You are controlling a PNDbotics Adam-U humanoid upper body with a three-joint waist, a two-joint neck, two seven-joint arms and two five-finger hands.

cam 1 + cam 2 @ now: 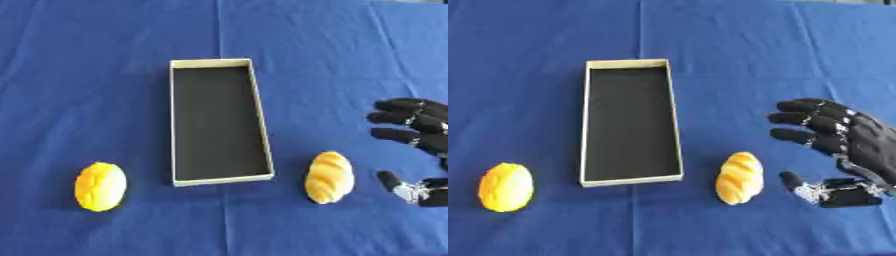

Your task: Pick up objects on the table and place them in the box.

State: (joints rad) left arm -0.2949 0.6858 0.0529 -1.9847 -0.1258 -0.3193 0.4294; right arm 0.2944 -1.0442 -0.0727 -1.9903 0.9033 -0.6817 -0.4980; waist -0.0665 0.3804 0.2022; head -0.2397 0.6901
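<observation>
A long cream-walled box [262, 120] with a black inside stands open in the middle of the blue cloth, with nothing in it. To its right near corner lies a pale golden bread loaf [739, 178]. A round yellow-orange bun [101, 186] lies to the left of the box's near end. My right hand [859, 145] comes in from the right edge, black, with fingers spread and thumb apart. It is open and sits just right of the loaf, not touching it. My left hand shows in neither view.
A blue cloth [87, 75] covers the whole table, with creases running toward the far edge. Nothing else lies on it.
</observation>
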